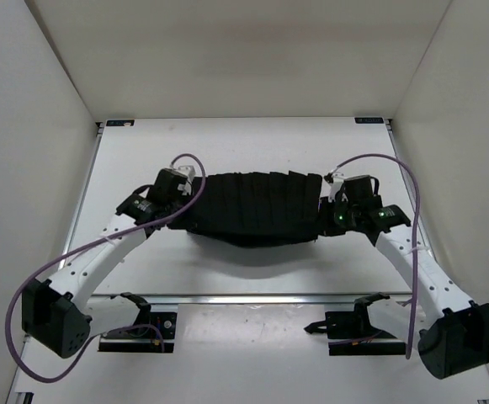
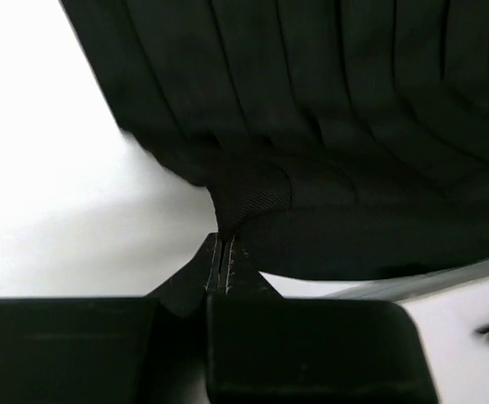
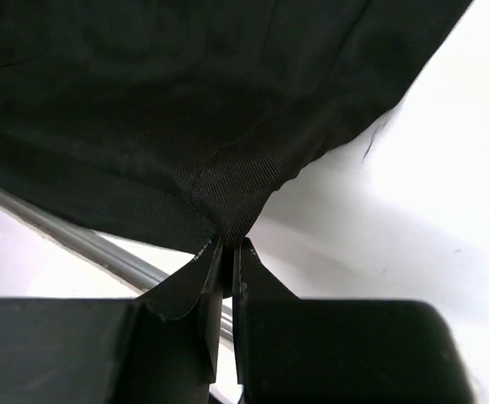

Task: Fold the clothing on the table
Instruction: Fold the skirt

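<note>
The clothing, a black pleated garment, hangs stretched between my two grippers above the white table, sagging a little in the middle over its own shadow. My left gripper is shut on its left corner; in the left wrist view the fingertips pinch a bunched corner of the clothing at the left gripper. My right gripper is shut on the right corner; in the right wrist view the clothing fans out from the right gripper.
A silver metal rail runs across the table in front of the arms' bases. White walls close in the left, right and back. Purple cables loop beside each arm.
</note>
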`<state>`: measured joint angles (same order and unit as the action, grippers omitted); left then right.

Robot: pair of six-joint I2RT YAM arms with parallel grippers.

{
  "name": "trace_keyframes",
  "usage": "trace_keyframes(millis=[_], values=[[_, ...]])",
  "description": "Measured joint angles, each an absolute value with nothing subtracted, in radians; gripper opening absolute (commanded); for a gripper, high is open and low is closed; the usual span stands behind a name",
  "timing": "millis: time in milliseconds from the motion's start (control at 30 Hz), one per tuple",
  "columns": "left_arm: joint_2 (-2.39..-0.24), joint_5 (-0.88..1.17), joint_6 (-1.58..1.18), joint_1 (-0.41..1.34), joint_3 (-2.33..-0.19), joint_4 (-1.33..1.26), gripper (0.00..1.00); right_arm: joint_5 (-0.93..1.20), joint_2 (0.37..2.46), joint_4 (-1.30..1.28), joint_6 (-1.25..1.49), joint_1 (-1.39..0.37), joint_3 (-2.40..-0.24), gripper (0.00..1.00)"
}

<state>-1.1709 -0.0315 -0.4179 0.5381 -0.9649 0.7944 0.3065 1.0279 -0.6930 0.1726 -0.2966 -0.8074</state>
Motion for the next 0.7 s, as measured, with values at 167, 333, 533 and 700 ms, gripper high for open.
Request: trace_keyframes(millis=[167, 333, 533, 700], values=[[-1.295, -0.003, -0.423, 0.406, -1.086, 0.753, 0.0, 0.354, 1.195, -0.639, 0.153, -0.219, -0.942, 0.0], [-1.613, -0.004, -0.397, 0.326, -1.336, 0.713, 0.03, 0.374, 1.476, -0.53, 0.135, -0.179, -1.11, 0.08], [-1.925, -0.033, -0.371, 0.266, -1.597, 0.691, 0.99, 0.389, 1.823, -0.458, 0.128, -0.136, -1.446, 0.85], [-2.007, -0.072, -0.361, 0.254, -1.726, 0.681, 0.99, 0.353, 1.919, -0.434, 0.111, -0.115, -1.627, 0.99]])
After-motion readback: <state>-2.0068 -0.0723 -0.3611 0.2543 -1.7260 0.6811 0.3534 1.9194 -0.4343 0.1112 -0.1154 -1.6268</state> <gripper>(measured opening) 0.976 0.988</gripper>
